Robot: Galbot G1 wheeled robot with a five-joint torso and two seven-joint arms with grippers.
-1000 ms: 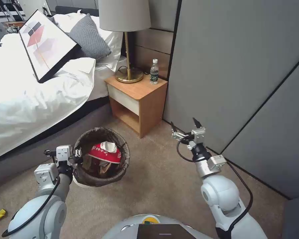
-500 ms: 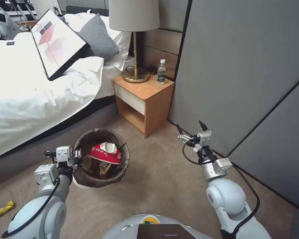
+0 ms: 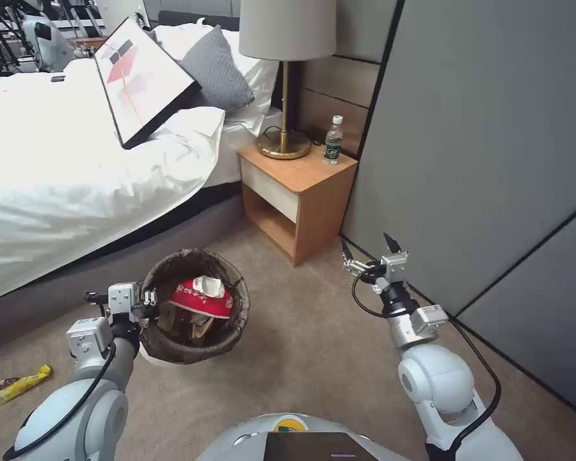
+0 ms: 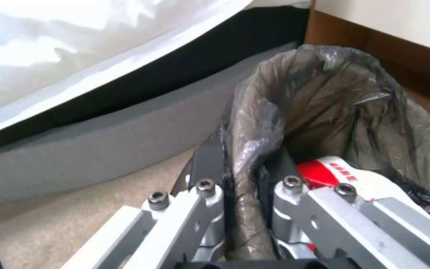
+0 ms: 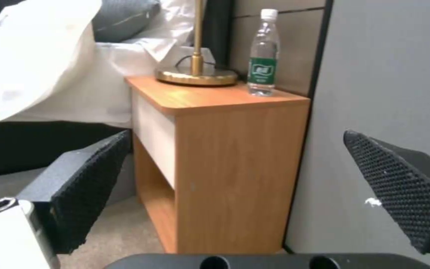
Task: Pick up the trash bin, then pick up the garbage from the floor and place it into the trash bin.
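Observation:
The trash bin [image 3: 227, 330], white with a dark bag over its rim, hangs just above the carpet at my lower left. My left gripper [image 3: 148, 299] is shut on its near rim; the left wrist view shows the left gripper [image 4: 242, 164] with one finger on each side of the bag-covered rim of the bin [image 4: 334, 97]. Garbage lies inside: a crumpled red-and-white packet [image 3: 201, 298] [image 4: 324, 170] on brown wrappers. A yellow snack wrapper [image 3: 16, 384] lies on the floor at far left. My right gripper [image 3: 368, 251] [image 5: 237, 149] is open, empty, raised toward the nightstand.
A wooden nightstand [image 3: 297, 192] [image 5: 225, 149] carries a brass lamp [image 3: 285, 144] and a green-labelled plastic bottle [image 3: 333, 139] [image 5: 262, 56]. The bed [image 3: 77, 179] with a framed picture [image 3: 144, 80] fills the left. Grey wall panels [image 3: 480, 160] close the right. Open carpet [image 3: 307, 358] lies ahead.
The whole view has slid rightward, so the camera has turned left; more of the yellow wrapper shows. Both arms keep their poses, the bin still held.

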